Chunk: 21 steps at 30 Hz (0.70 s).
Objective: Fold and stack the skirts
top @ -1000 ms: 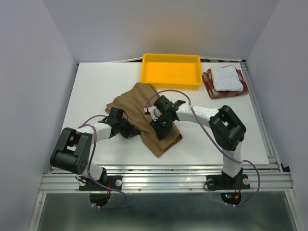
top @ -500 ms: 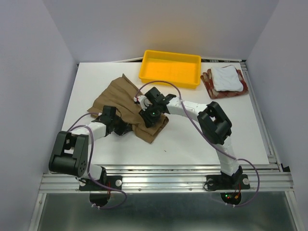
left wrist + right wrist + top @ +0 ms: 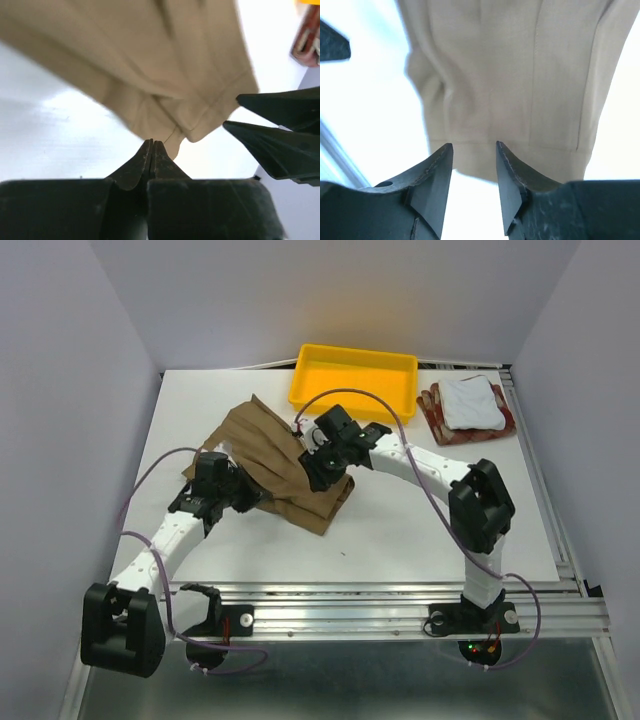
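Left gripper (image 3: 152, 145) pinched shut, tips at the hem of the tan skirt (image 3: 275, 455), cloth caught or not I cannot tell; right gripper (image 3: 474, 147) partly open just above that skirt, rumpled mid table (image 3: 420, 510); far right, white skirt (image 3: 468, 402) folded atop checked skirt (image 3: 432, 412); tray (image 3: 380, 415) beside them.

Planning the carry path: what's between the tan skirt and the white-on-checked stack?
Top view: only the right arm's white forearm crosses it; otherwise bare table, from tan skirt to the stack.
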Available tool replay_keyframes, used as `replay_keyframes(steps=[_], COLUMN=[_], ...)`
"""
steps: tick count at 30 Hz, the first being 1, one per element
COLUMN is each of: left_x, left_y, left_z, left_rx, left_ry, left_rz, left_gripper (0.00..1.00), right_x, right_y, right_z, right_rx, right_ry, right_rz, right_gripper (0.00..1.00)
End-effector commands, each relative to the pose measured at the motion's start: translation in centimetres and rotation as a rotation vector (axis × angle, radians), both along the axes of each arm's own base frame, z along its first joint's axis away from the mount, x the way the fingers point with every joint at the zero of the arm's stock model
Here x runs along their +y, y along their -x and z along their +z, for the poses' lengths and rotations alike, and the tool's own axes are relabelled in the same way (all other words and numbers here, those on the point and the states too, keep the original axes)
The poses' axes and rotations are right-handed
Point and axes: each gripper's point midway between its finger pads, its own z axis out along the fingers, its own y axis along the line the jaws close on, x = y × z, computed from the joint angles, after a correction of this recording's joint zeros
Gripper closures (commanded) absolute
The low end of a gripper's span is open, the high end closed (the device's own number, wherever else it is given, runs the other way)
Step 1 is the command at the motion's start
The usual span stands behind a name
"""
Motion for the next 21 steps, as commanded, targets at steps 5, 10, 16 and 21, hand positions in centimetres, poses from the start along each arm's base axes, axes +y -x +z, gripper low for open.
replay_keyframes(steps=[5, 10, 16, 21], left_x=[0.0, -2.1, -6.4, -7.8], left_y=[-3.9, -3.3, -0.8, 1.3], left_z=[11.0, 13.9, 9.5, 5.9], left_rx=[-0.818, -1.234, -1.295, -1.447], left_ry=[-0.534, -0.750, -0.781, -0.857], left_rz=[-0.680, -1.089, -1.542, -1.819], left_gripper=[0.64, 0.37, 0.43, 0.57], right_x=[-7.4, -12.9, -13.2, -11.7], right_y=[-0.8, -0.6, -0.9, -1.3], right_z=[3.6, 0.6, -2.8, -4.3], right_rx=[0.202, 0.176, 0.196, 0.235], right_ry=[-0.283, -0.242, -0.250, -0.339], right_rz=[-0.351, -0.475, -0.474, -0.486], right_gripper=[0.51, 0.23, 0.20, 0.22])
